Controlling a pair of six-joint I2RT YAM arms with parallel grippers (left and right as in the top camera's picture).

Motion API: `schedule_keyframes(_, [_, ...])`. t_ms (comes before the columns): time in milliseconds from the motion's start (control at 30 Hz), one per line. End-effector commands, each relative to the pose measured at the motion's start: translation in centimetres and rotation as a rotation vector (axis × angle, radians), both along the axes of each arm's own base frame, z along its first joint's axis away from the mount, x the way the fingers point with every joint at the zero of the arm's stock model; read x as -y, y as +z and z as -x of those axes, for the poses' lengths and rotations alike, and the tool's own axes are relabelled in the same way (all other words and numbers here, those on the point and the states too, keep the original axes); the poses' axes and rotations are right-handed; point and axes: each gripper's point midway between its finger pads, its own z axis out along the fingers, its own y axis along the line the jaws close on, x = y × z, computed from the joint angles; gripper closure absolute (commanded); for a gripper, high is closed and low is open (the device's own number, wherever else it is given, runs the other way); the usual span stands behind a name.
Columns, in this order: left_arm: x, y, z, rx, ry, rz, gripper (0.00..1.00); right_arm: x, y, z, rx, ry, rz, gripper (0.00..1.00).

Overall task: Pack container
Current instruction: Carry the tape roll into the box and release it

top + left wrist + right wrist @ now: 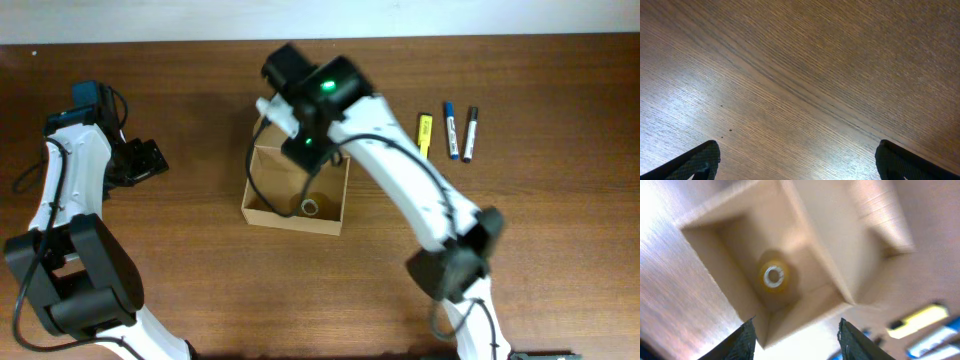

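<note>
The container (262, 213) is an open tan cardboard box in the middle of the table. A small yellowish tape roll (311, 206) lies on its floor near the front right corner. My right gripper (303, 150) hangs over the box's back part, open, with nothing between its fingers. In the right wrist view the container (730, 245) and the tape roll (774, 276) lie below the right gripper (797, 340), blurred. My left gripper (150, 158) is far to the left over bare table. In its own view the left gripper (797, 162) stands wide open and empty.
Right of the box lie a yellow highlighter (424, 134), a blue marker (451, 130) and a black marker (470, 134), side by side. The box's flap (880, 215) is folded out. The right arm reaches across the table from the front right.
</note>
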Motion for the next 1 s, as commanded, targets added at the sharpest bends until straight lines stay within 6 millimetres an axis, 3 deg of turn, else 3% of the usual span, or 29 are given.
schedule_keyframes(0, [0.1, 0.0, 0.1, -0.001, -0.011, 0.006, 0.0, 5.8, 9.4, -1.4, 0.227, -0.198, -0.096, 0.47])
schedule_keyframes(67, [0.1, 0.0, 0.1, -0.001, -0.011, 0.006, 0.0, 9.3, 11.4, -2.8, 0.282, -0.35, -0.124, 0.49])
schedule_keyframes(167, [0.1, 0.0, 0.1, -0.001, -0.011, 0.006, 0.0, 15.0, 11.9, -5.1, 0.294, -0.579, -0.157, 0.55])
schedule_keyframes(200, [0.1, 0.0, 0.1, -0.001, -0.011, 0.006, 0.0, 18.0, 10.9, -6.3, 0.261, -0.687, -0.164, 0.56])
schedule_keyframes(300, [0.1, 0.0, 0.1, -0.001, -0.011, 0.006, 0.0, 21.2, 7.5, -7.8, 0.149, -0.785, -0.197, 0.56])
schedule_keyframes(467, [0.1, 0.0, 0.1, -0.001, -0.011, 0.005, 0.0, 23.2, -0.1, -9.8, -0.008, -0.849, -0.181, 0.59])
schedule_keyframes(667, [0.1, 0.0, 0.1, -0.001, -0.011, 0.006, 0.0, 23.3, -8.7, -10.7, -0.125, -0.909, -0.126, 0.58])
schedule_keyframes(733, [0.1, 0.0, 0.1, -0.001, -0.011, 0.006, 0.0, 23.4, -10.8, -10.7, -0.156, -0.956, -0.11, 0.58])
schedule_keyframes(967, [0.1, 0.0, 0.1, -0.001, -0.011, 0.006, 0.0, 24.0, -14.7, -12.0, -0.166, -1.068, -0.085, 0.59])
